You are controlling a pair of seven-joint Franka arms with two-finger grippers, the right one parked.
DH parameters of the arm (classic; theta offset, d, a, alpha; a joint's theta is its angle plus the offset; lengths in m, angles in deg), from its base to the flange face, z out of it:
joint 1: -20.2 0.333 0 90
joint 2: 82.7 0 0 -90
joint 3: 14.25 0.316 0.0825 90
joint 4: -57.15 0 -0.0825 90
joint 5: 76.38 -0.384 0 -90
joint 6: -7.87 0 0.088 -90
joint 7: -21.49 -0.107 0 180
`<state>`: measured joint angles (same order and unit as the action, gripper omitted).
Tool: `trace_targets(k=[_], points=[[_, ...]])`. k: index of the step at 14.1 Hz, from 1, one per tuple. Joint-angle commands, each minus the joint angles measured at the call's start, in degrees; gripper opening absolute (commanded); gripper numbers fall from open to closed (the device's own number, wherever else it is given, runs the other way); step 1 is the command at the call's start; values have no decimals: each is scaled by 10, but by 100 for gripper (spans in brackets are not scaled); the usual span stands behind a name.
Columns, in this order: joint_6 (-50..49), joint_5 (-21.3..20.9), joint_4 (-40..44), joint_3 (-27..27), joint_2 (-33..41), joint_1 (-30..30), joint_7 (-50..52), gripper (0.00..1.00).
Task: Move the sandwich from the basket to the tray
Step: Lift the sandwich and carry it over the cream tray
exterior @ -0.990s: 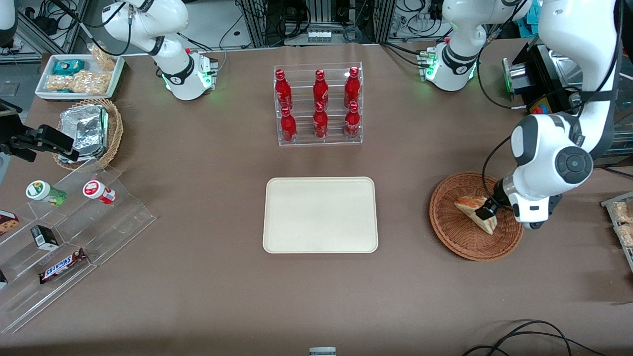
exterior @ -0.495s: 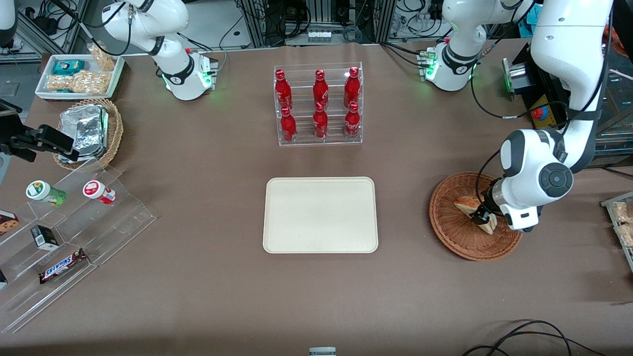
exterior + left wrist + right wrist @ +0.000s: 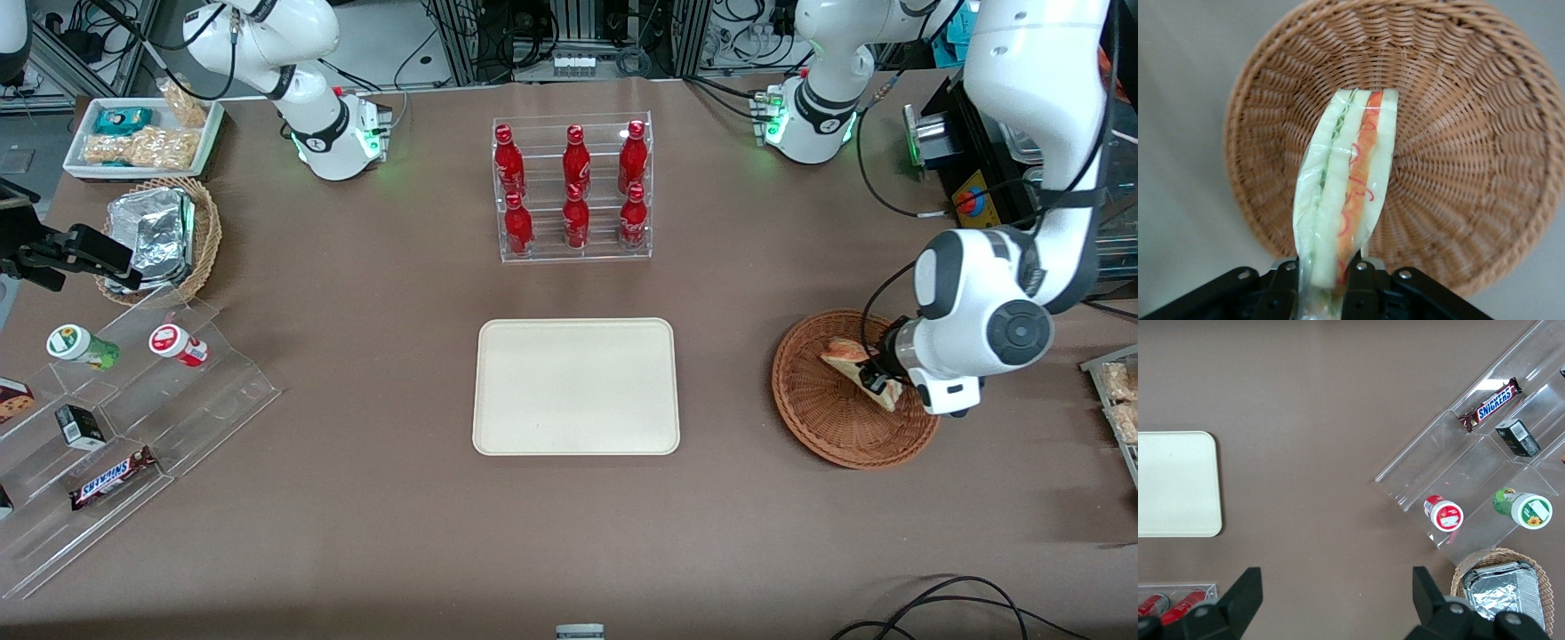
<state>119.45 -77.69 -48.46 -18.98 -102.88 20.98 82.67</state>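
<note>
on the brown counter (image 3: 356,373) the step in hand looks like the grasp: the pincer (image 3: 1327,283) sits over the basket (image 3: 813,418), clamped on one end of the sandwich (image 3: 846,356), which rests on the weave. next it must rise over the rim and carry toward 9 o'clock to the bare tray (image 3: 576,388). the bottle rack (image 3: 573,188), at 12 o'clock from the tray, stands clear of that path.

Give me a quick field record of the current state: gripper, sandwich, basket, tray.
gripper: shut on the sandwich, over the basket
sandwich: pinched at one end between the fingers, resting on the basket's floor
basket: toward the working arm's end of the table, nothing else in it
tray: table centre, nothing on it
step left: carry sandwich to tray
</note>
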Motion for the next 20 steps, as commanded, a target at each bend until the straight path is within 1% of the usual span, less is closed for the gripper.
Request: trace_targets(k=[1,2,6,7,8,9,10,11,13,15,17,20], points=[[-62,-7,57,-2,0,-23,10,6],[-60,-4,58,-5,0,-29,10,5],[-39,-4,72,-21,-14,-114,-4,5],[-27,-4,82,-24,-27,-139,-5,4],[-5,-7,101,-25,-52,-164,-27,5],[15,-2,122,-25,-74,-179,-86,6],[26,0,140,-27,-92,-191,-115,7],[28,-1,175,-37,-116,-209,-122,9],[28,-4,232,-43,-157,-239,-126,9],[41,-4,260,-47,-186,-270,-128,8],[92,-7,268,-46,-209,-312,-126,8],[148,-5,277,-46,-244,-347,-120,9]])
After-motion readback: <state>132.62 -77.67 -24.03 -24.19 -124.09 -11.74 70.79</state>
